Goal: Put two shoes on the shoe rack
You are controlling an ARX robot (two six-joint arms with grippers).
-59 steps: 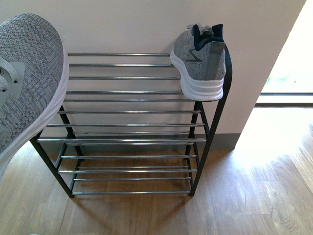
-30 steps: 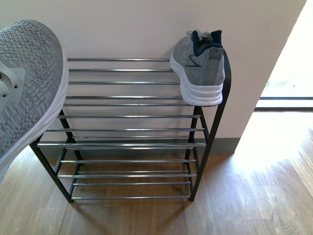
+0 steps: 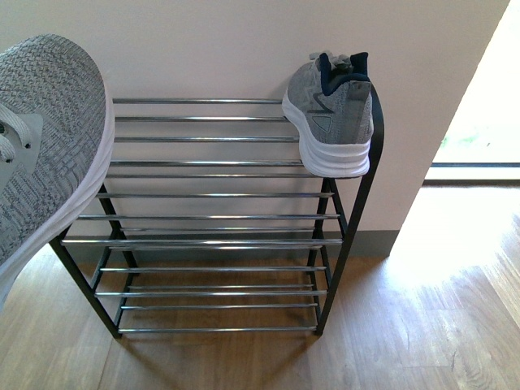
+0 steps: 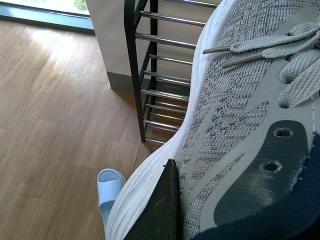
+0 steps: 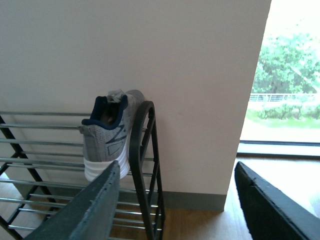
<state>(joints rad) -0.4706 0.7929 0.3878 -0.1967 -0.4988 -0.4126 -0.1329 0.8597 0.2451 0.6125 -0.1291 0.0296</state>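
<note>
Risk — sneaker [image 3: 49, 138], seemingly clamped in left fingers [image 4: 162, 210], may slip through shoe rack [image 3: 203, 162] bars; right fingers [image 5: 90, 210] spread, empty.

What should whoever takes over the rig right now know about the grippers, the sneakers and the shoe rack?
Left gripper: shut on a grey sneaker, held in the air at the left end of the shoe rack, not on it yet.
Right gripper: open, empty, facing the rack's right end.
Done: the other grey sneaker sits on the top tier, right end.
Left: set the held sneaker on the rack.
Note: a pale blue slide sandal lies on the floor.
</note>
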